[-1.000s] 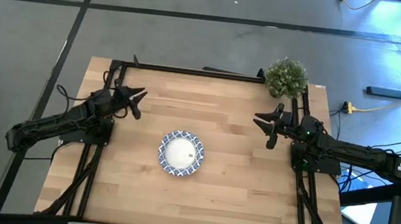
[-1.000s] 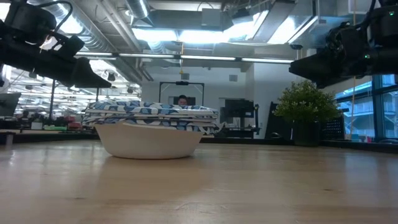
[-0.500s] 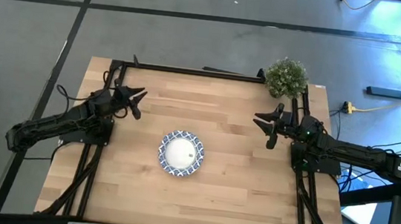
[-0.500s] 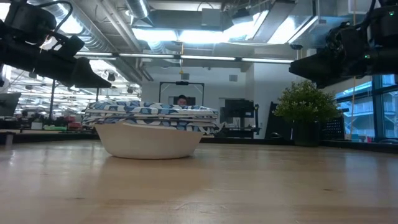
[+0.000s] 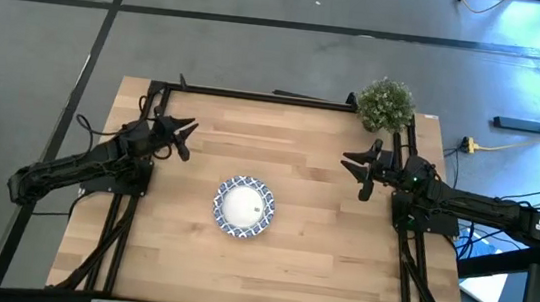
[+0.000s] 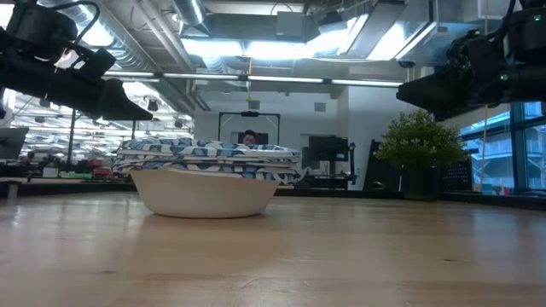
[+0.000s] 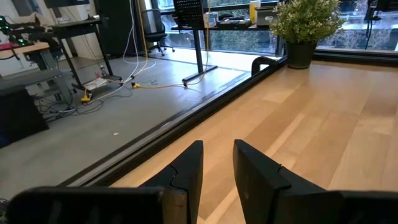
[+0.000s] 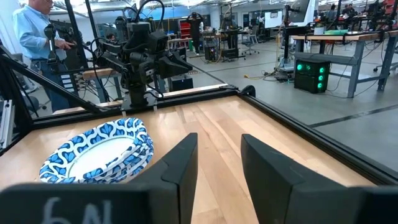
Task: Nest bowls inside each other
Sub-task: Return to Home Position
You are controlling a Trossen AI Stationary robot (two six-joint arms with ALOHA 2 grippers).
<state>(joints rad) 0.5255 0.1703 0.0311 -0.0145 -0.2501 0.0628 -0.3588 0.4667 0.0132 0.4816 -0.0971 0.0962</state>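
resting nested in a single stack near the middle of a pale wooden plank table (image 5: 318, 267), the small round shallow bowls with white centres and blue-and-white patterned rims (image 5: 242, 206) (image 6: 209, 179) (image 8: 99, 152) show one white centre from above. the level view shows several patterned rims layered over a plain white underside. neither arm touches the stack.

farther back and to either side, both dark two-finger grippers hang above the wood, well apart from the bowls. the left gripper (image 5: 189, 139) is over the table's left part, its fingers (image 7: 189, 168) parted with nothing between them. the right gripper (image 5: 356, 176) is over the right part, its fingers (image 8: 261, 165) likewise spread and holding nothing. both point inward over the table. the right wrist camera looks past its own fingers to the stack and, beyond it, the left arm (image 8: 146, 59).

a small green leafy potted plant (image 5: 387, 103) (image 6: 420, 149) stands at the table's far right corner, near the right gripper and behind it. beyond the table lies an open workshop with desks and monitors. a person in a light blue shirt (image 8: 37, 37) stands there, off the table's left side.
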